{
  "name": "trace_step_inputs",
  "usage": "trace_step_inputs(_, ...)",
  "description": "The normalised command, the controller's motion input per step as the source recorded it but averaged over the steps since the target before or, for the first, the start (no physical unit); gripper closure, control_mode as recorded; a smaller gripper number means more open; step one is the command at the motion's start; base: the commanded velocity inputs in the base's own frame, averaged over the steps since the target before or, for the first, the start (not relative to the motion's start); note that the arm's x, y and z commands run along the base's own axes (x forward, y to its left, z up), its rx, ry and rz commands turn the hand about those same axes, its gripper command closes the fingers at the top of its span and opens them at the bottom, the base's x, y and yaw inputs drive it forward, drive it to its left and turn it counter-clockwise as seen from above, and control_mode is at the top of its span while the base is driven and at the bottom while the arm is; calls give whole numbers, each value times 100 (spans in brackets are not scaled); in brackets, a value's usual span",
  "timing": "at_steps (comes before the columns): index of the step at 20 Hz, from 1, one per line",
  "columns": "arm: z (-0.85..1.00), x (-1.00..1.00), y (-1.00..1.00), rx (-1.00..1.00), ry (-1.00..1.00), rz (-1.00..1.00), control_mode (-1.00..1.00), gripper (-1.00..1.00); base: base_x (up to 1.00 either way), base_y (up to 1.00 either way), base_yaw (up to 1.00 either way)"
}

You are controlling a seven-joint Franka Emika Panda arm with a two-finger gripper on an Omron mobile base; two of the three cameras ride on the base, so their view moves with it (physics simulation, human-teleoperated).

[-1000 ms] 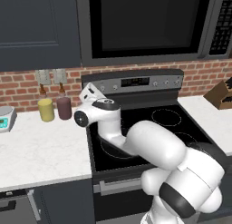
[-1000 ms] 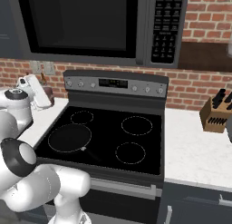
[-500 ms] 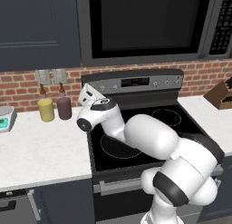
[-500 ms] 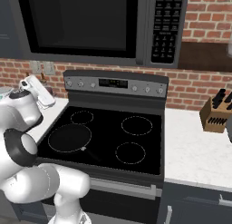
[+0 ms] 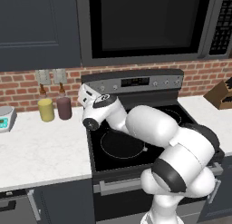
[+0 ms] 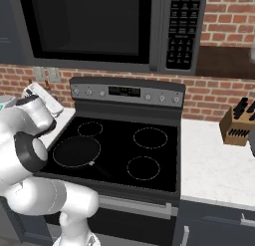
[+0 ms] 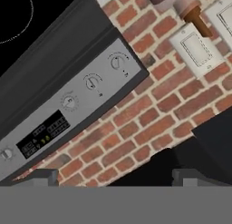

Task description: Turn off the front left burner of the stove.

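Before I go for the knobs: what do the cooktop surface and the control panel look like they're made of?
The cooktop looks like smooth black glass: flat, glossy, with thin white rings printed on it. The control panel looks like brushed grey metal, matte, with small round knobs; painted plastic can't be ruled out.

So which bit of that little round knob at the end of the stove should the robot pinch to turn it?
Probably its round rim. The end knob is a small disc standing out from the grey panel of the stove, so the gripper should come straight at its face, from the front, one finger on each side of the rim.
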Motion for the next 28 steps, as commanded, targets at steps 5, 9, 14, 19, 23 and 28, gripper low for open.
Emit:
trace_step_inputs(5,-1,20,1,0,0,15,-100,-100,0,0,0)
trace_step_inputs(9,-6,7,0,0,1,12,-100,-100,0,0,0)
trace_step_inputs(14,-8,10,0,1,1,9,-100,-100,0,0,0)
trace_step_inputs(19,-10,1,0,1,0,10,-100,-100,0,0,0)
trace_step_inputs(23,-10,0,0,0,0,8,-100,-100,0,0,0)
trace_step_inputs(28,-7,0,0,0,0,2,-100,-100,0,0,0)
